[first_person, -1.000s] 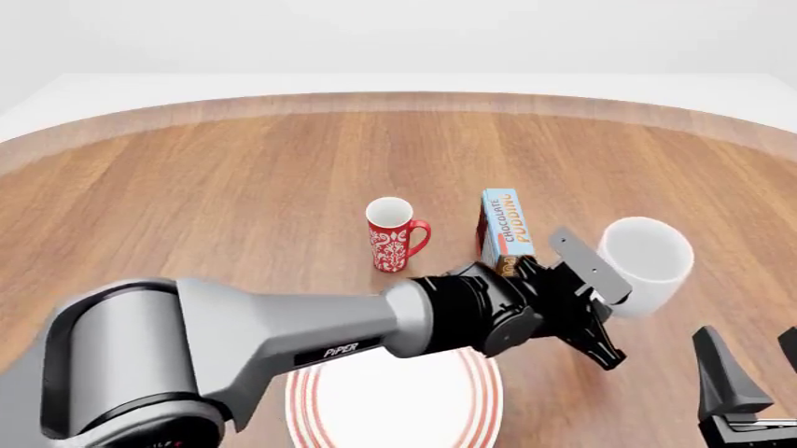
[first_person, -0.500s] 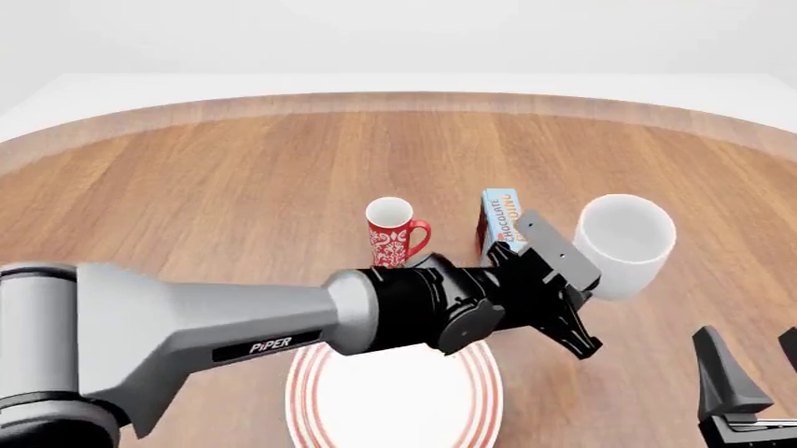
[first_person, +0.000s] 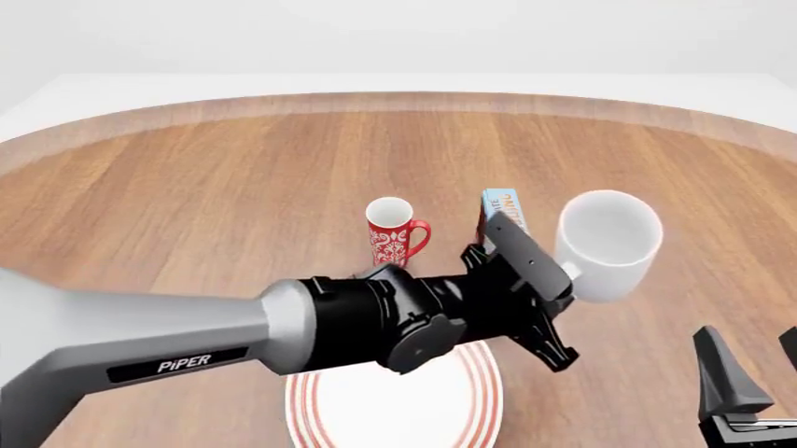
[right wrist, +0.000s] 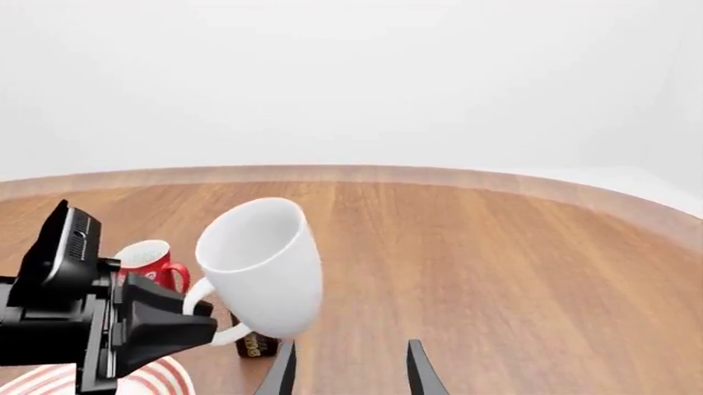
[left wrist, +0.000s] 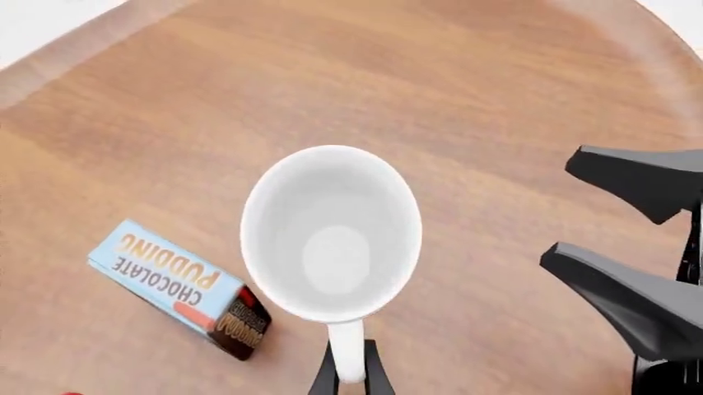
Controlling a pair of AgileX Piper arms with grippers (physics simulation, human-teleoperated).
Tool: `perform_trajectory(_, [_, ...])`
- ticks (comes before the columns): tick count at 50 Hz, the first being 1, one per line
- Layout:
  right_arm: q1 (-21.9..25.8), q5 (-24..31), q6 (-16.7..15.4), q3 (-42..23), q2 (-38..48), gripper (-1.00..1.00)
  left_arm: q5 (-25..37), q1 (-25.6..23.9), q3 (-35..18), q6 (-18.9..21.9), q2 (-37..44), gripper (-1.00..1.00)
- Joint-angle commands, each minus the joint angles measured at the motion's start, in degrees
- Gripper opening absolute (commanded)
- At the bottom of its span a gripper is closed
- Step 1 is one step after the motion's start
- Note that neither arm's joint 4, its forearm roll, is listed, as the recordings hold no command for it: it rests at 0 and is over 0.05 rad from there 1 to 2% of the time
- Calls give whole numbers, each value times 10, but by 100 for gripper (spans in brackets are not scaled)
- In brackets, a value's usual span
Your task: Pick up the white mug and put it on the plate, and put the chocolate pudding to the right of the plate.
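Observation:
The white mug (first_person: 608,245) hangs tilted above the table, right of the chocolate pudding (first_person: 502,209). My left gripper (first_person: 566,273) is shut on its loop handle. In the left wrist view I look into the mug (left wrist: 329,234), with the pudding carton (left wrist: 176,284) standing on the wood beside and below it. The plate (first_person: 305,403), ringed in red, lies at the near edge, partly under my left arm. My right gripper (first_person: 753,373) stands open at the near right, holding nothing. The right wrist view shows the mug (right wrist: 263,267) raised in front of my right gripper (right wrist: 351,374).
A slim red patterned mug (first_person: 394,235) stands left of the pudding, behind the plate. My left arm crosses the near half of the table over the plate's far side. The round wooden table (first_person: 187,187) stretches far and left.
My left gripper has carried the white mug up off the table and leftward, nearer the pudding and the plate. The right gripper has stayed still.

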Motion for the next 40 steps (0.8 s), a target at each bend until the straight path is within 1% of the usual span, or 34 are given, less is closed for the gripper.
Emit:
perform_trajectory(1, [0, -1, 0, 0, 0, 100, -19, 0, 42, 3, -39, -100])
perform_trajectory(11, [-1, 0, 0, 0, 0, 100, -42, 5, 86, -3, -69, -100])
perform_trajectory(20, [-1, 0, 0, 0, 0, 100, -54, 4, 112, -7, -88, -100])
perform_trajectory(40, [-1, -1, -2, 0, 0, 100, -92, 20, 186, -19, -131, -100])
